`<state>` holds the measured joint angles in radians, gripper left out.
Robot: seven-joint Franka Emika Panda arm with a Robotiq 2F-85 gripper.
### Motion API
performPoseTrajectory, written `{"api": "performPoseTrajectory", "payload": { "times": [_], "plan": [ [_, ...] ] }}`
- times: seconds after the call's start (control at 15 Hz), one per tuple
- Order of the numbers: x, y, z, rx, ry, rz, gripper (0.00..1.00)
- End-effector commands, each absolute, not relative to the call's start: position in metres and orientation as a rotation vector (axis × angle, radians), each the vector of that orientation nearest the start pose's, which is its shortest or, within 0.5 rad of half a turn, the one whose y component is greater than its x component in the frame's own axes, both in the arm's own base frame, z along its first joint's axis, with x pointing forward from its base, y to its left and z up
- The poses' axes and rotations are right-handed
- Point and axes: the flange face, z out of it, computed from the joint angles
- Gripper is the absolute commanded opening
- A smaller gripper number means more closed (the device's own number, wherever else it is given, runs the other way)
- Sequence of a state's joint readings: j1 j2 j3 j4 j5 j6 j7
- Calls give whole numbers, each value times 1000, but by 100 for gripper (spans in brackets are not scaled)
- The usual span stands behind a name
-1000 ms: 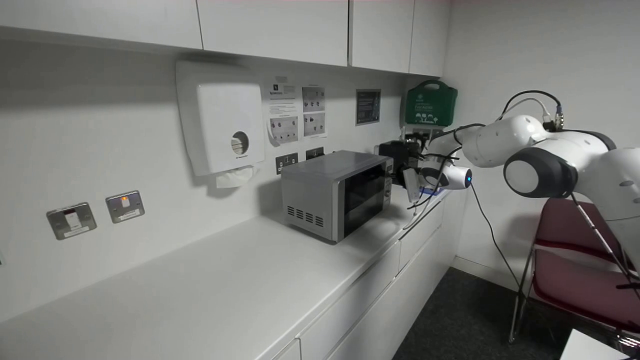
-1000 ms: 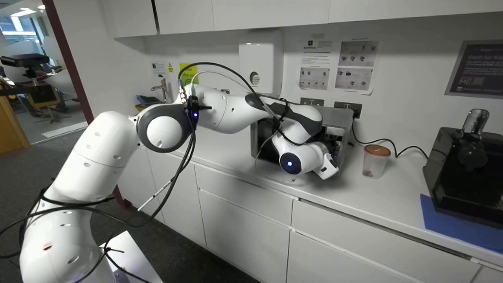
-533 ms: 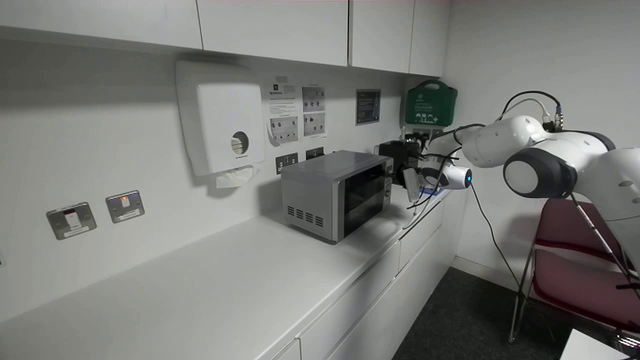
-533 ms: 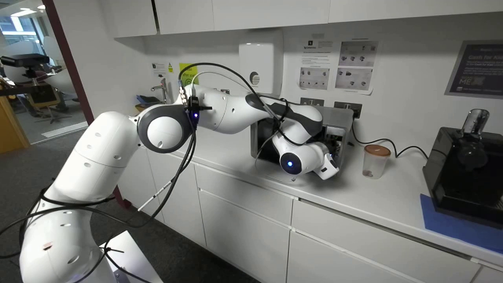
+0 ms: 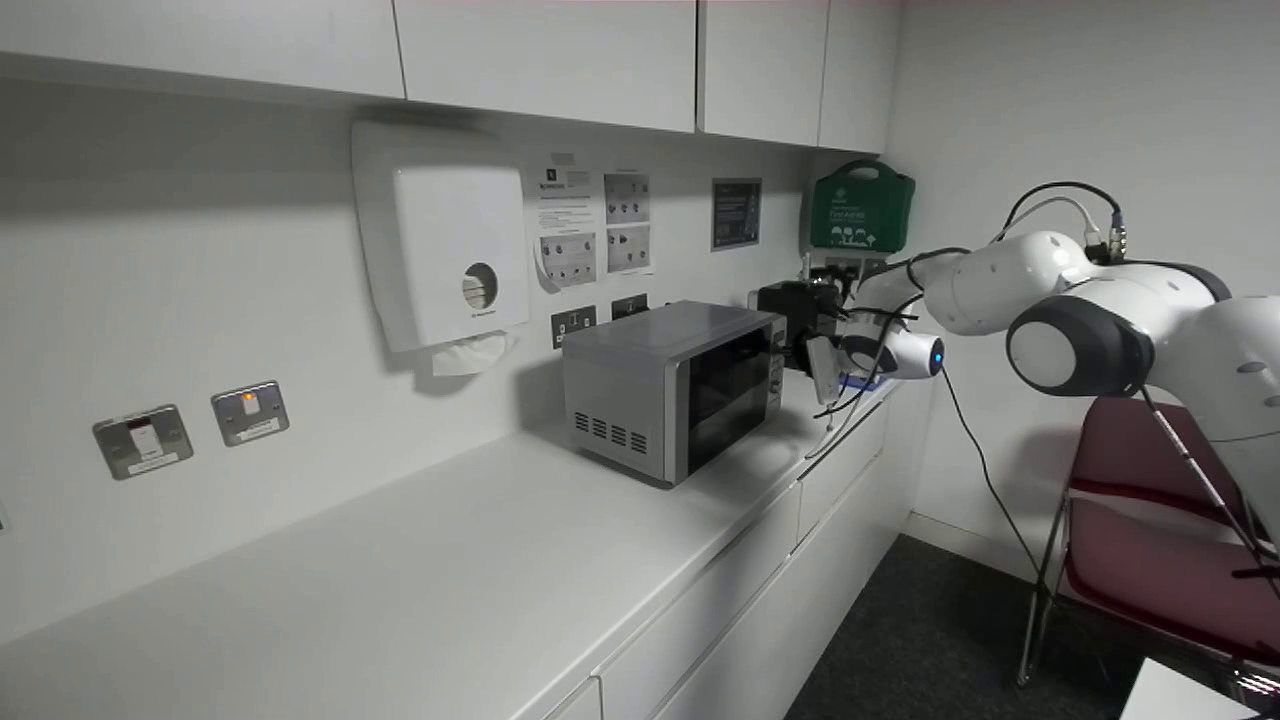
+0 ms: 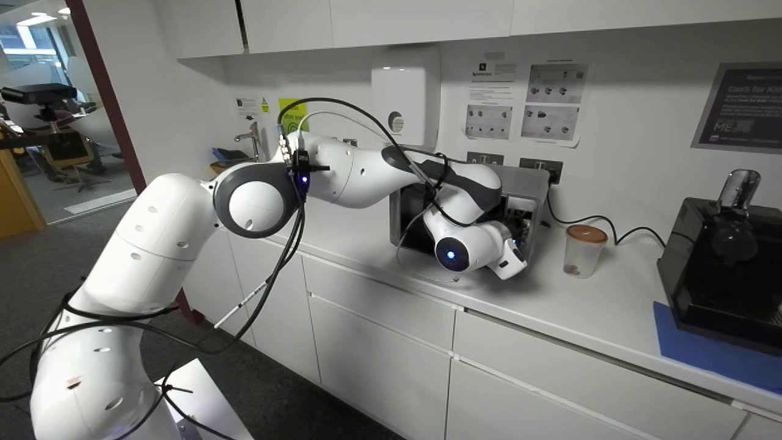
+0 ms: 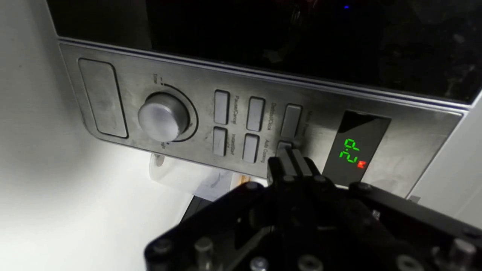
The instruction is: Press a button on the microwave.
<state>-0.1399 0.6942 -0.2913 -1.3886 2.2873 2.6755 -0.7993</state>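
The grey-silver microwave (image 5: 622, 385) stands on the counter with its dark window facing the arm. In an exterior view the arm covers much of the microwave (image 6: 526, 178). In the wrist view its control panel (image 7: 203, 81) shows a round knob (image 7: 162, 117), two rows of grey buttons and a display (image 7: 356, 150) with lit green characters and a red mark. My gripper (image 7: 292, 151) is shut and empty, its fingertips together over a partly covered button (image 7: 284, 145) near the display. I cannot tell whether they touch it. In both exterior views the fingertips are hard to make out.
A lidded clear tub (image 6: 583, 253) stands beside the microwave. A black machine (image 6: 727, 263) sits farther along on a blue mat (image 6: 708, 354). A white dispenser (image 5: 460, 250) hangs on the wall. Cables run along the arm. The counter's front edge (image 6: 391, 275) is below the wrist.
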Motion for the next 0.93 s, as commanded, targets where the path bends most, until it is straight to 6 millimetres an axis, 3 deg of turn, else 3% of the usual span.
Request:
{"api": "performPoseTrajectory", "payload": {
  "times": [0.0,0.87],
  "plan": [
    [698,-291,338,-1433,1362,-1218,0],
    [701,-293,334,-1379,1398,-1178,0]
  ]
}}
